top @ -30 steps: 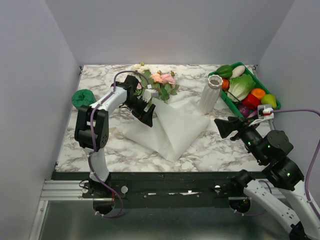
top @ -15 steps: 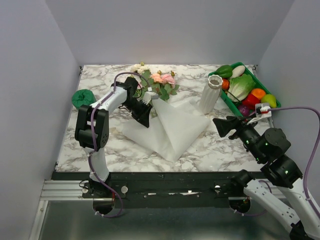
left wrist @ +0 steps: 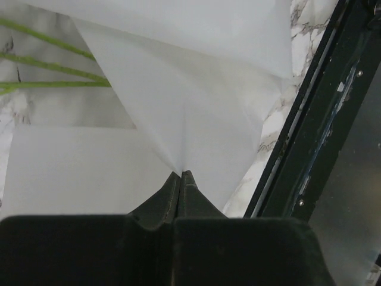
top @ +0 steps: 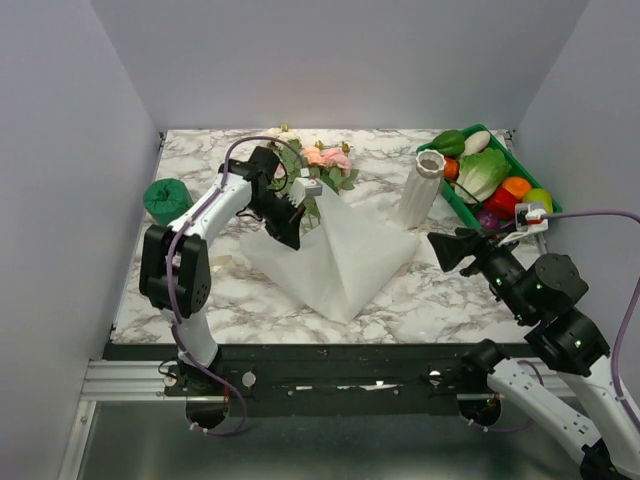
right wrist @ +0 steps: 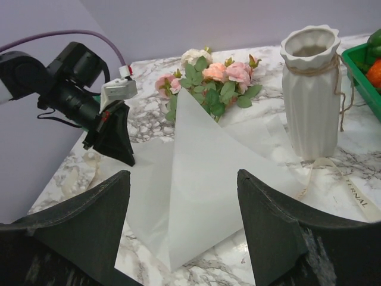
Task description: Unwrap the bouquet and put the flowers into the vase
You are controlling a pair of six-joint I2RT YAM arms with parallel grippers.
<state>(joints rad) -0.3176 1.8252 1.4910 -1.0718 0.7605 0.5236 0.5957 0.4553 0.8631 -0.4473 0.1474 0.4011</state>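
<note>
Flowers (top: pixel 322 162) lie on the desk (top: pixel 200 290) to the left of the vase (top: pixel 423 190) and a little farther back, heads bunched against the far edge, thin green stems running under the paper (top: pixel 340 255). The paper is already loose: it spreads flat on the near-left side of the vase, with one fold standing up as a tent between the blooms and the arms. A ribbon (right wrist: pixel 340 186) trails on the desk just in front of the vase, so the tie looks undone.

The left gripper (left wrist: pixel 180 176) is closed, its jaws pinched together on a corner of the paper, which creases to a point right at the tips. That hold seems meant for peeling the sheet off the stems, which still cross beneath it, so the flowers can be picked up clean. The left arm reaches far forward from its base, elbow raised, wrist bent down, with the gripper pointing back toward the near edge, well left of the vase.

The right gripper (top: pixel 441 255) is spread wide and holds nothing. It hangs above the desk just in front of the vase, aimed leftward at the tented paper, its arm folded back over its base, probably waiting to take stems. The vase stands upright beside a tray (top: pixel 535 212) of vegetables.
</note>
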